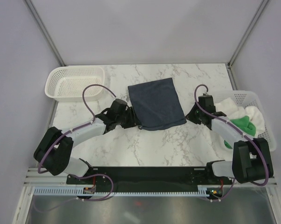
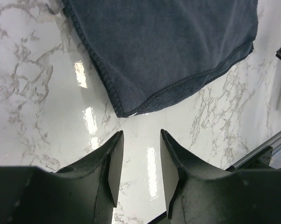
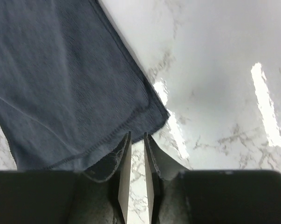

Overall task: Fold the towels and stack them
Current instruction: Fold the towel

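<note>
The dark navy towel point(image 1: 156, 102) lies folded and flat on the marble table. My left gripper point(image 1: 133, 122) sits just off its near-left corner. In the left wrist view, that gripper point(image 2: 141, 133) is open over bare marble, the towel's point(image 2: 168, 46) corner just ahead of its tips. My right gripper point(image 1: 189, 116) is beside the towel's near-right corner. In the right wrist view, its jaws point(image 3: 137, 134) stand a narrow gap apart with nothing between them, at the towel's point(image 3: 61, 84) hem. The white towel point(image 1: 228, 106) and green towel point(image 1: 243, 124) lie bunched in the right basket.
An empty white mesh basket point(image 1: 75, 81) stands at the back left. Another white mesh basket point(image 1: 267, 122) at the right edge holds the other towels. Grey walls close in the back and both sides.
</note>
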Controlling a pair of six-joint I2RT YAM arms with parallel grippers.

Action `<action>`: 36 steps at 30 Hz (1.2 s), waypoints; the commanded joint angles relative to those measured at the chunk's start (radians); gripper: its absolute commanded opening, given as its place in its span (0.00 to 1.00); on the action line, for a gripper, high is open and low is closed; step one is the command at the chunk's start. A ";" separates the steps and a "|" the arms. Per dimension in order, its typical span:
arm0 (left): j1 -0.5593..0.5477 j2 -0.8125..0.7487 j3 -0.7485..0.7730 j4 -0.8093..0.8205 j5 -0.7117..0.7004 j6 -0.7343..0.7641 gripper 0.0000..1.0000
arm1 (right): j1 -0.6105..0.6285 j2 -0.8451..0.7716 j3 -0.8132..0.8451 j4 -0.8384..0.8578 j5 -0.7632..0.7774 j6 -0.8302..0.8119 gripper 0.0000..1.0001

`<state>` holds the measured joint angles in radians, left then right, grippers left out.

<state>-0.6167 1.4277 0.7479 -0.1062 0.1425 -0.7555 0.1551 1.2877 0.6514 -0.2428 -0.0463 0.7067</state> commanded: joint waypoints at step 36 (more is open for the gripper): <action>-0.023 0.208 0.203 -0.119 -0.047 0.064 0.53 | 0.003 0.291 0.149 0.112 0.060 -0.036 0.03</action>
<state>-0.6285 1.6337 0.9165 -0.1955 0.1329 -0.7254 0.1551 1.5726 0.7712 -0.1646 -0.0097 0.6823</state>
